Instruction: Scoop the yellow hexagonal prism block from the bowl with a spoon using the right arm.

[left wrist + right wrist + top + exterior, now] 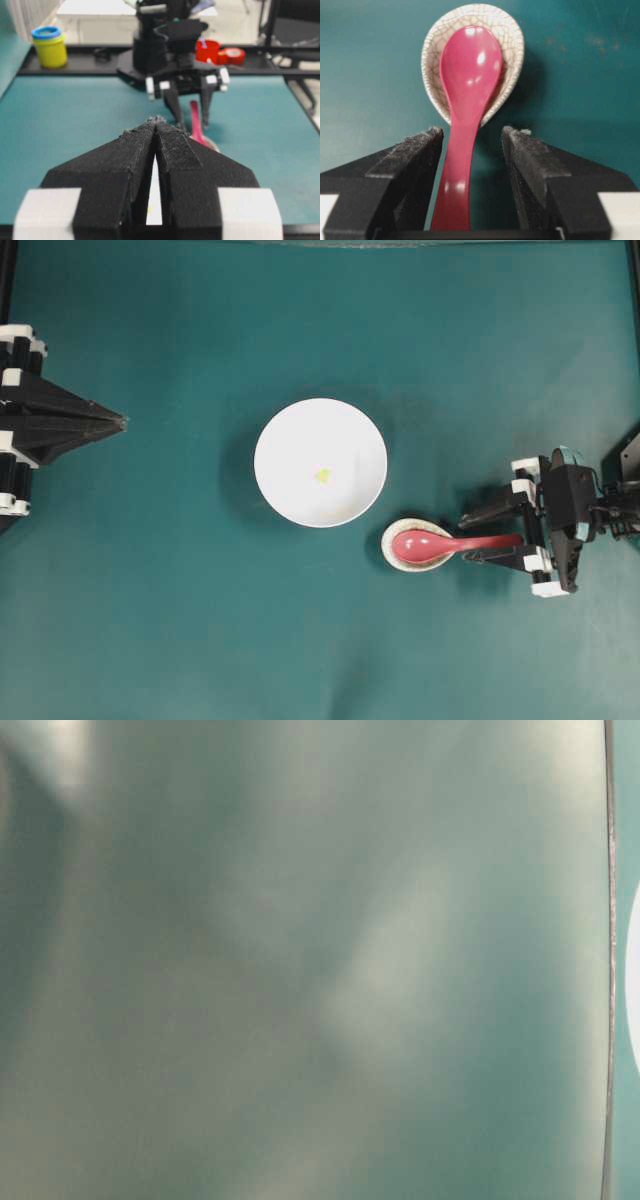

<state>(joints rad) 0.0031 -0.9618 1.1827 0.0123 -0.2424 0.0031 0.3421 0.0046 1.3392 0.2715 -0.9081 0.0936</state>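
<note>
The white bowl (300, 430) sits mid-table with the tiny yellow hexagonal prism block (323, 476) inside it. The pink-red spoon (440, 544) lies to its lower right, scoop resting in a small speckled dish (390, 535). My right gripper (465, 539) straddles the spoon's handle with its jaws open. In the right wrist view the spoon (470, 75) runs between the fingers of the right gripper (472, 131), nearer the left one, with a gap on both sides. The left gripper (122, 422) is shut at the far left, away from the bowl; its tips (156, 120) meet with nothing held.
The speckled dish (512, 35) holds the scoop. Beyond the table's far edge in the left wrist view stand a yellow jar with a blue lid (49, 47) and red tape rolls (222, 51). The table-level view is a blur.
</note>
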